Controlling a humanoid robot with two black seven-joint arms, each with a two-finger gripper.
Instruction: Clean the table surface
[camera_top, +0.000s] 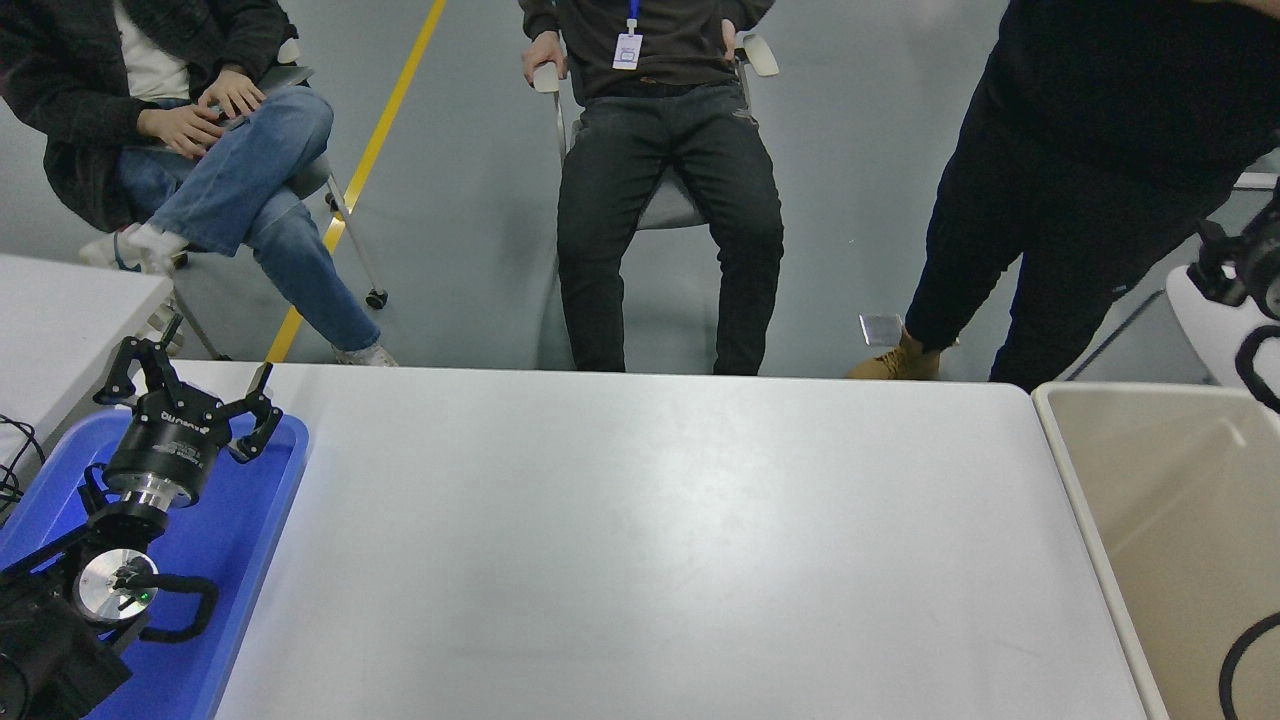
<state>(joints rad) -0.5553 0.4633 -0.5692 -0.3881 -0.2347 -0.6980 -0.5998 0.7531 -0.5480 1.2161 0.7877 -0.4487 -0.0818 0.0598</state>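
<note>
Looking first at your left gripper (190, 390), you find it parked at the lower left, its black fingers (262, 420) spread wide apart with nothing between them. It hangs over the far end of the blue tray (245, 545), which sits at the left edge of the table surface (650, 540), and the arm behind it runs back toward the bottom left corner with a round silver joint facing up.

Your right gripper (1235, 265) shows only as a dark, partly cropped shape at the right edge, raised above the far right corner of the scene, past the far end of the beige bin (1095, 540). You cannot tell from this view whether its fingers are parted or closed, since most of it is cut off by the frame. A black cable loops down from it along the right edge.

The table surface fills the middle and bottom of your view, a wide matte white top with rounded far corners, lying between the blue tray on the left and the beige bin just beside its right edge. A second white tabletop (70, 320) stands at the far left, behind the tray.

Beyond the far edge, 3 people face you: 1 seated at the left in blue jeans (250, 190) with legs crossed, 1 seated in the middle in black trousers (670, 210) wearing a lanyard, and 1 standing at the right in dark clothes with tan boots (900, 360). A yellow line (370, 155) runs across the grey floor.
</note>
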